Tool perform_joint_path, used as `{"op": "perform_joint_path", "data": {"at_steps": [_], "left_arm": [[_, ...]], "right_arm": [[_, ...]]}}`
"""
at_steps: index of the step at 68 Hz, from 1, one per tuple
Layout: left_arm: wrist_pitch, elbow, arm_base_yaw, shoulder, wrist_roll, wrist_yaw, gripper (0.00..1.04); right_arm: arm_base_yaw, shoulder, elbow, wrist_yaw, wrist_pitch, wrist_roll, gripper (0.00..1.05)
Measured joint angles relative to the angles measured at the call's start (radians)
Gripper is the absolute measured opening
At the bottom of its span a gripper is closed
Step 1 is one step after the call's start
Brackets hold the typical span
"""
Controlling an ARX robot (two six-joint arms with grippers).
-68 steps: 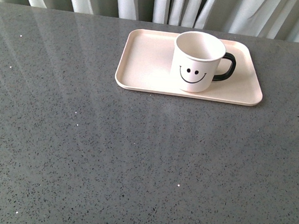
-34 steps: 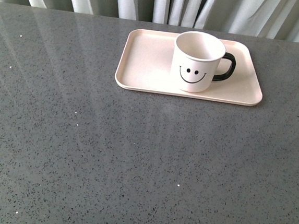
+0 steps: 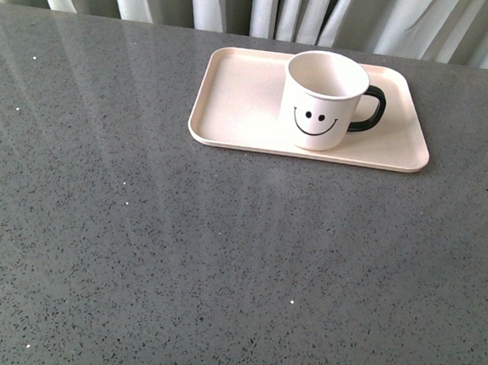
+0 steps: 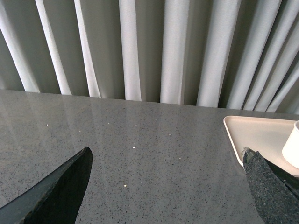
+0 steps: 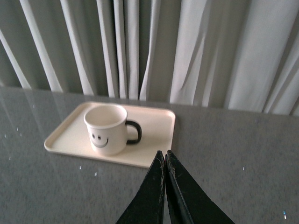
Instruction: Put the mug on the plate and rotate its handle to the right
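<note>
Right fingers (image 5: 165,161) pressed together, holding nothing; left fingers (image 4: 86,161) spread wide, empty. Mug (image 3: 322,100) stands upright on plate (image 3: 234,96), right of center; handle (image 3: 369,109) points right. Both arms back off the counter (image 3: 220,257); right arm seems nearer.

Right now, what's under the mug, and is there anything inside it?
The mug stands upright on the plate, handle pointing right. Its visible inside looks empty and white; the very bottom is hidden by the near wall.
</note>
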Motion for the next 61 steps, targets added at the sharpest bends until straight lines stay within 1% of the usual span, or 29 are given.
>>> {"op": "perform_joint_path", "data": {"at_steps": [3, 15, 26, 30, 37, 45, 47, 51, 61], "left_arm": [[0.000, 0.000, 0.000, 0.000, 0.000, 0.000, 0.95], [0.000, 0.000, 0.000, 0.000, 0.000, 0.000, 0.95], [0.000, 0.000, 0.000, 0.000, 0.000, 0.000, 0.95], [0.000, 0.000, 0.000, 0.000, 0.000, 0.000, 0.95], [0.000, 0.000, 0.000, 0.000, 0.000, 0.000, 0.95], [0.000, 0.000, 0.000, 0.000, 0.000, 0.000, 0.95], [0.000, 0.000, 0.000, 0.000, 0.000, 0.000, 0.95], [0.000, 0.000, 0.000, 0.000, 0.000, 0.000, 0.95], [0.000, 0.000, 0.000, 0.000, 0.000, 0.000, 0.95]], "right_arm": [[0.000, -0.057, 0.000, 0.002, -0.049, 0.000, 0.02], [0.000, -0.085, 0.000, 0.003, -0.058, -0.001, 0.02], [0.000, -0.086, 0.000, 0.002, -0.059, 0.000, 0.32], [0.000, -0.086, 0.000, 0.002, -0.059, 0.000, 0.49], [0.000, -0.086, 0.000, 0.002, -0.059, 0.000, 0.76], [0.000, -0.086, 0.000, 0.002, -0.059, 0.000, 0.96], [0.000, -0.086, 0.000, 0.002, -0.059, 0.000, 0.97], [0.000, -0.086, 0.000, 0.002, -0.059, 0.000, 0.95], [0.000, -0.086, 0.000, 0.002, -0.059, 0.000, 0.96]]}}
